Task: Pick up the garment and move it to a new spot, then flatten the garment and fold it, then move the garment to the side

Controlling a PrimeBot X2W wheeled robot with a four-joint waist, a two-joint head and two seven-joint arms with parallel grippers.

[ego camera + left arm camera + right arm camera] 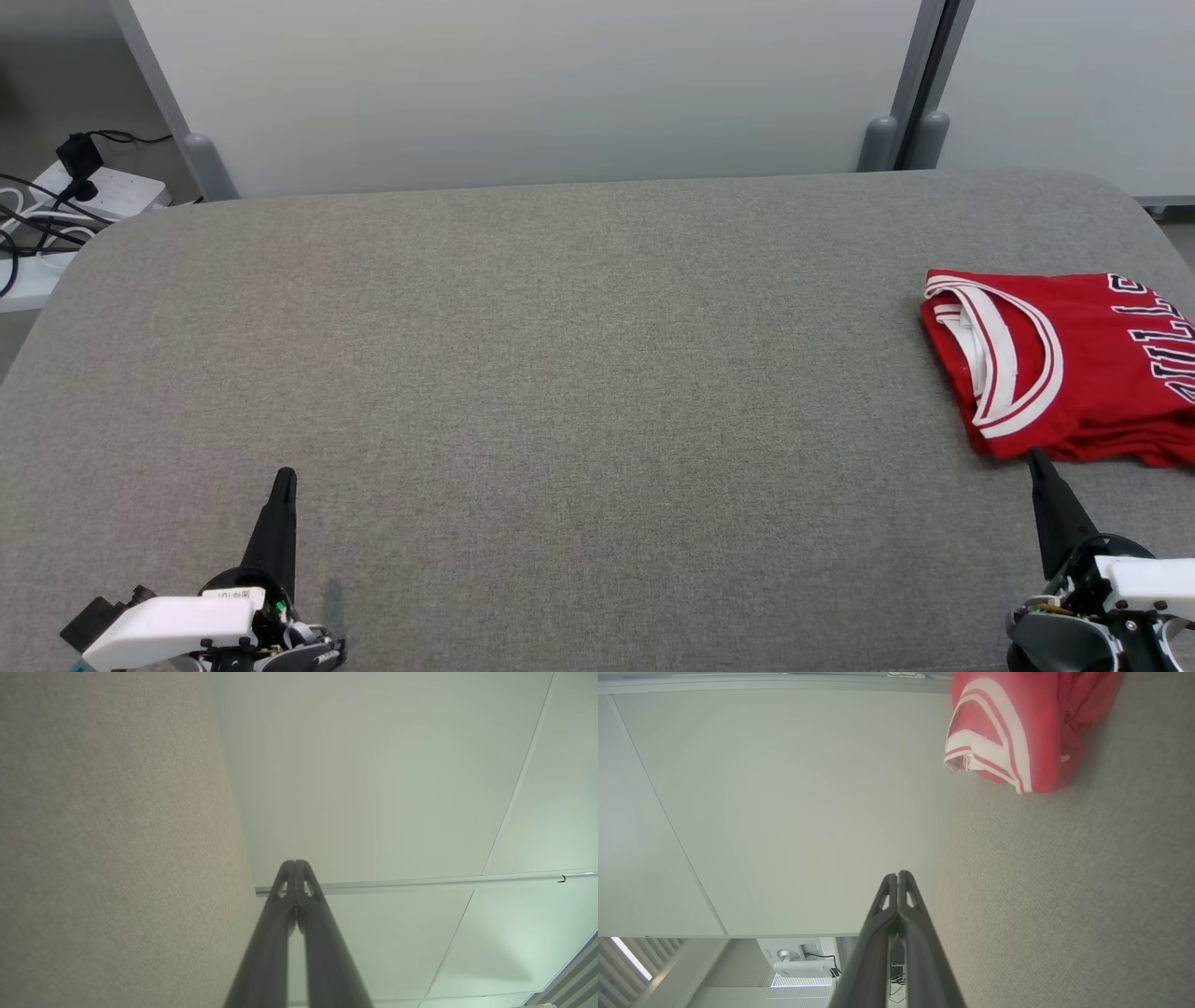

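While the folded shirt [1064,373] is laid at the worktop's [560,373] right | left gripper [285,477] and right gripper [1034,456] are pressed together, empty.

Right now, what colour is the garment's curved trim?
The trim is white with a red stripe; head view.

The only lettering I can read is on the red jersey [1055,364] lying just past the tip of the right jaws. It has dark block capitals edged in white, turned sideways and cut off at the picture's border, showing "ULL" and then what looks like an S. A small white label [233,594] just behind the left jaws carries print too tiny to read.
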